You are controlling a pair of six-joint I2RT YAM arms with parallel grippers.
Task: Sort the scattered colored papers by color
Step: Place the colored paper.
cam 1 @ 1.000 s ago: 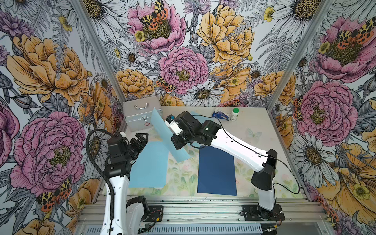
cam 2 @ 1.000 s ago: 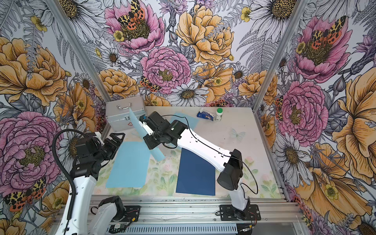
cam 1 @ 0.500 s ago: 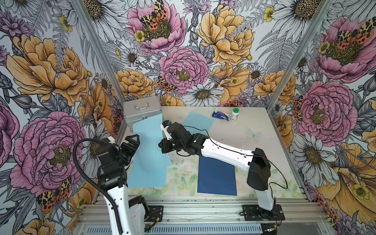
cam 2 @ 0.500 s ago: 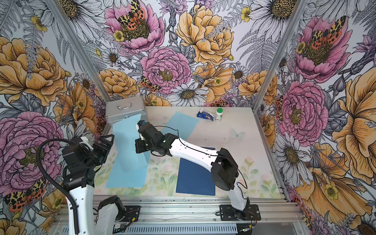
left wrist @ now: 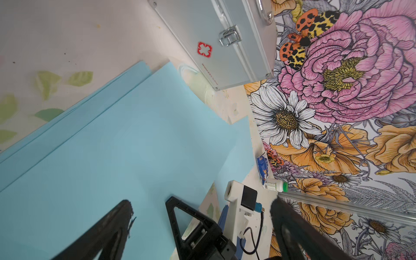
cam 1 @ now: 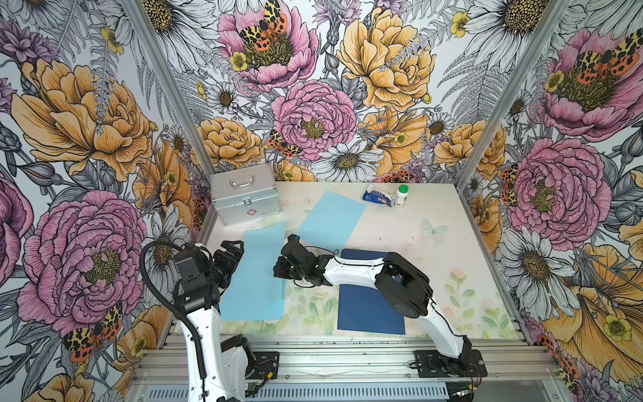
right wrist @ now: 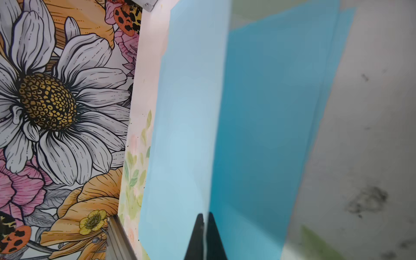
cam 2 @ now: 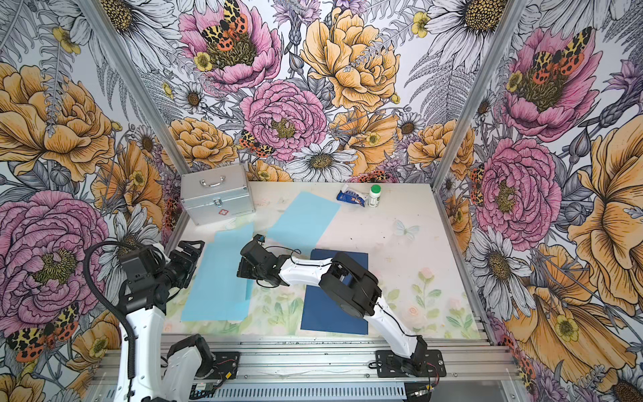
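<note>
Right gripper [right wrist: 204, 225]: fingers pressed together on the near edge of one light-blue sheet [cam 1: 257, 271], seen edge-on in the right wrist view. That sheet hangs low over the light-blue pile [left wrist: 67, 126] at the left side of the desk [cam 1: 435, 250]. It covers most of the pile but sits offset, with its far end reaching toward the metal case [cam 1: 245, 198]. Left gripper [cam 1: 232, 250]: fingers spread wide and empty, held high near the pile's left edge. The navy sheet [cam 1: 368, 306] lies flat under the right arm, and a second light-blue sheet [cam 1: 330, 219] lies apart, farther back near the packet [cam 1: 377, 198], not yet gathered. Risks, as I judge them:
(1) Letting go with this offset would probably leave the sheet askew, so the pile would not be square.
(2) Thin paper held by one edge may curl, or cling to a finger pad when released, and get dragged back out.
(3) Sliding it to line it up could shift the sheets beneath.
(4) The left fingers could snag or lift the pile's edge if they came down.
(5) Pulling the right arm back low could sweep the navy sheet; I cannot tell how much clearance it has.
</note>
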